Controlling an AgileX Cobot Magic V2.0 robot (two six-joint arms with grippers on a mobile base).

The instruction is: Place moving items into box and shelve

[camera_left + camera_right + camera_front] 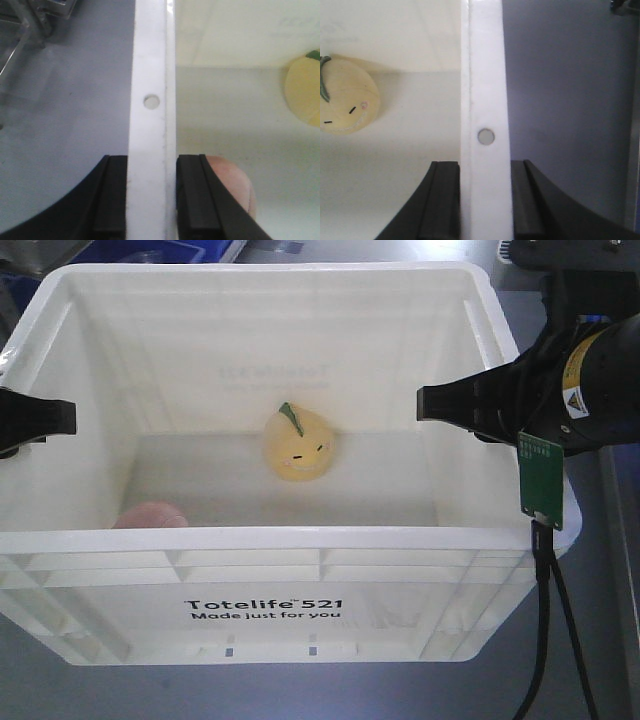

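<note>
The cream-white box [320,538], printed "Totelife 521", fills the front view. Both moving items lie inside it. The yellow-orange plush [299,445] with a green leaf sits mid-floor. Only the top of the pinkish-brown plush [150,515] shows, by the near wall at left. My left gripper [40,420] straddles the box's left rim [150,75], and its fingers [192,200] are closed against the rim, with the pink plush [235,180] just beyond. My right gripper [450,402] clamps the right rim [485,75] in the same way. The yellow plush [347,97] lies further in.
Blue bins [150,250] stand behind the box. Grey floor [600,640] surrounds it. A green circuit board [541,480] and black cables [545,620] hang from the right arm. Grey metal frame parts show off the box's left side.
</note>
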